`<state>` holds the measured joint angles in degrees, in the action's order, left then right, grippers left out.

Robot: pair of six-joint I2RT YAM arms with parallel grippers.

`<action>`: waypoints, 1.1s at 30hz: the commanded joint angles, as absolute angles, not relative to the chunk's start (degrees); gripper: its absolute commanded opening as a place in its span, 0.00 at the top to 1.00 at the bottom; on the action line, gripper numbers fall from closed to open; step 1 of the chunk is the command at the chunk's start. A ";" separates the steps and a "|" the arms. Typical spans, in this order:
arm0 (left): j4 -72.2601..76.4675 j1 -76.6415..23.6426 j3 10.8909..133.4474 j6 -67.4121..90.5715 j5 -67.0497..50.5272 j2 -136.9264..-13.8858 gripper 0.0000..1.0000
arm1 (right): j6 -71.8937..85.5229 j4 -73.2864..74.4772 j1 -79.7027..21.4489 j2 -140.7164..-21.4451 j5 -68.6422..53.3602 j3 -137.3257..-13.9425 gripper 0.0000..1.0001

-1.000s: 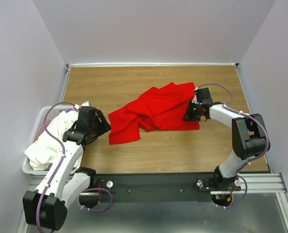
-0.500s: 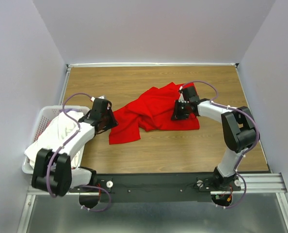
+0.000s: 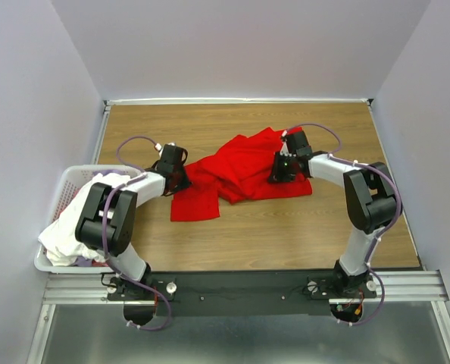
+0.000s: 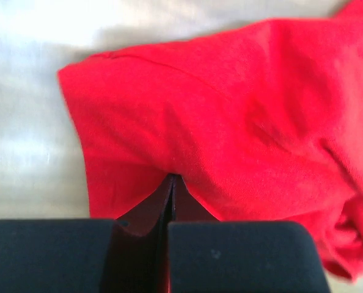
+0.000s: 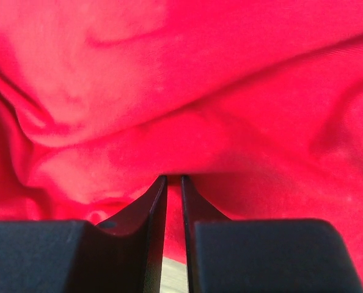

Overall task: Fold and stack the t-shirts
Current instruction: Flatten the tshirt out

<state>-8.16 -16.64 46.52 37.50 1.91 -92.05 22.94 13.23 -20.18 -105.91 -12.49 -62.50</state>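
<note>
A crumpled bright red t-shirt (image 3: 240, 171) lies on the middle of the wooden table (image 3: 285, 235). At the shirt's left edge my left gripper (image 3: 185, 180) is shut, pinching a fold of the red cloth (image 4: 230, 122) between its tips (image 4: 172, 178). My right gripper (image 3: 279, 171) rests on the right part of the shirt. Its jaws stand almost together with red cloth (image 5: 169, 91) caught between them (image 5: 170, 179). White t-shirts (image 3: 73, 227) are piled in the basket at the left.
A white plastic laundry basket (image 3: 58, 193) sits on the table's left end, beside the left arm. Grey walls close in the table at the back and sides. Bare wood shows in front of and behind the shirt.
The left arm swung from beside the basket to the red shirt's left edge and its jaws closed on the cloth. The right gripper slid a little left over the shirt.
</note>
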 commanded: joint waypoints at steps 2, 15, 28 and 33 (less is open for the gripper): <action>-6.76 -15.74 52.37 35.07 11.24 -99.65 0.95 | 23.02 14.24 -14.86 -111.27 -6.94 -63.10 0.78; -12.82 -17.14 57.40 29.45 14.85 -89.41 0.27 | 22.76 20.47 -11.51 -101.88 -4.49 -66.10 0.67; -24.08 -20.30 45.87 29.27 11.51 -82.61 0.24 | 22.76 27.60 -11.60 -87.28 4.75 -57.48 0.12; -24.52 -20.30 46.76 28.65 12.57 -84.90 0.33 | 22.59 28.04 -11.60 -84.90 5.98 -55.90 0.11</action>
<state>-23.24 -20.12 45.56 29.54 11.53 -83.42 22.63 26.24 -11.35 -86.76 2.72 -57.41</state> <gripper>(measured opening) 0.687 0.885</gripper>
